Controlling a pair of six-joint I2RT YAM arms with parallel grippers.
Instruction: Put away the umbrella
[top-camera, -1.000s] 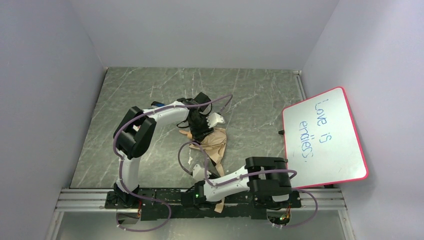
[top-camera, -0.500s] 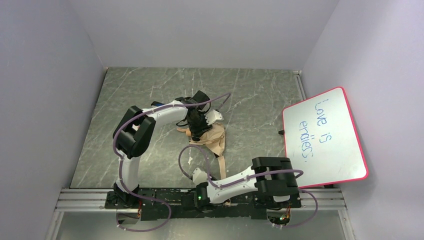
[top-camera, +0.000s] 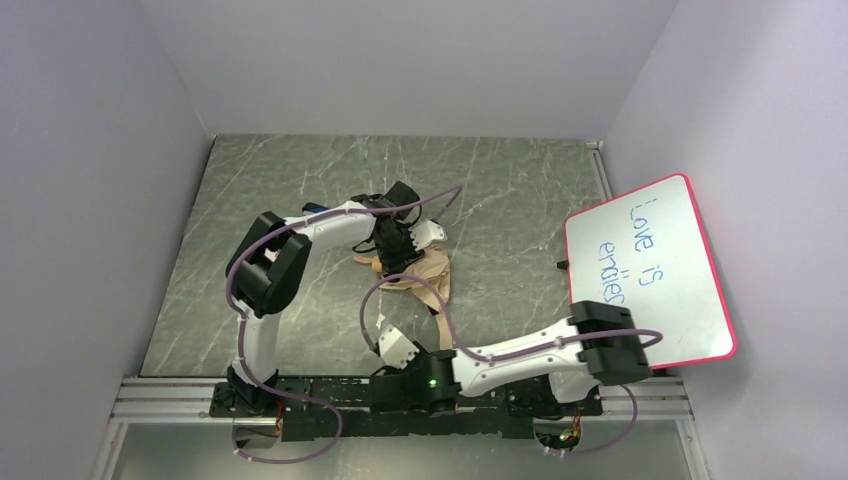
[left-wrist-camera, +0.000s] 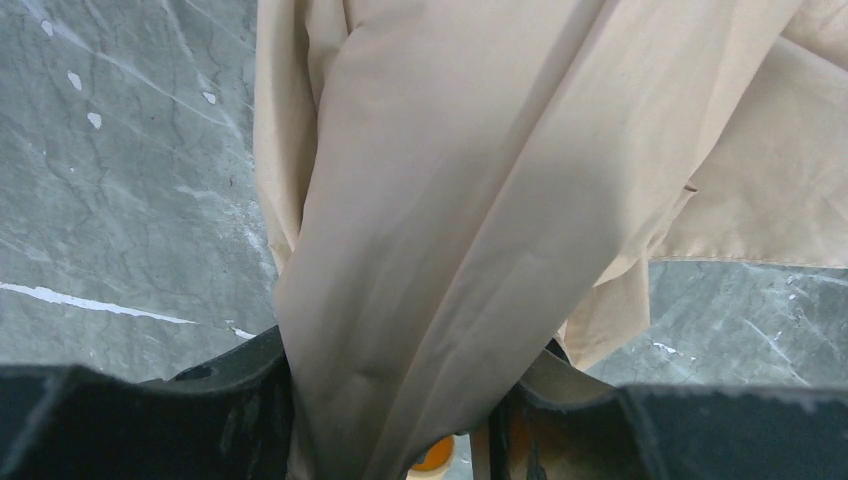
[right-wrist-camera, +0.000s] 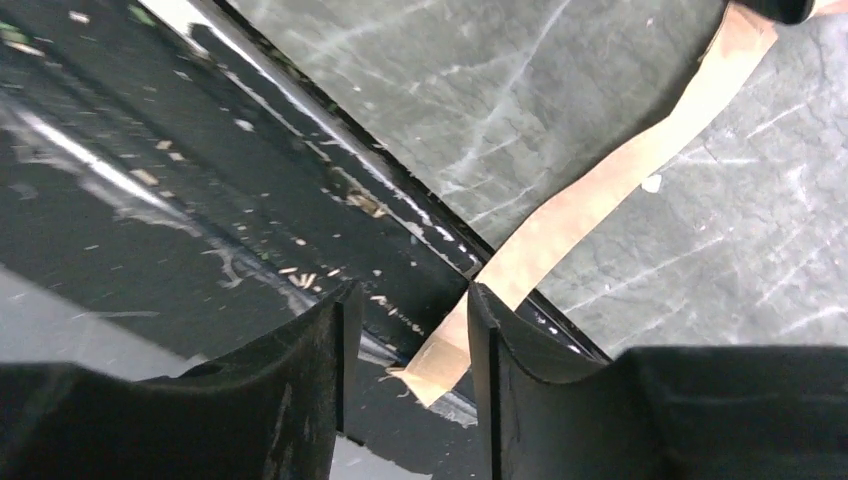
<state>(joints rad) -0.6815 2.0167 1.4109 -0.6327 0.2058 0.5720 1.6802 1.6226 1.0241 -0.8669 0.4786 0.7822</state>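
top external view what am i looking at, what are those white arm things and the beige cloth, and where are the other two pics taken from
You are looking down on two robot arms, left arm and right arm, bolted at the near edge of a grey marble table. The other two pictures come from a camera on each wrist, looking past that arm's own fingers. The beige cloth is a folded umbrella. The left hand is closed on its fabric. The right hand is open, with the end of the umbrella's strap in the gap. A whiteboard is at the right.
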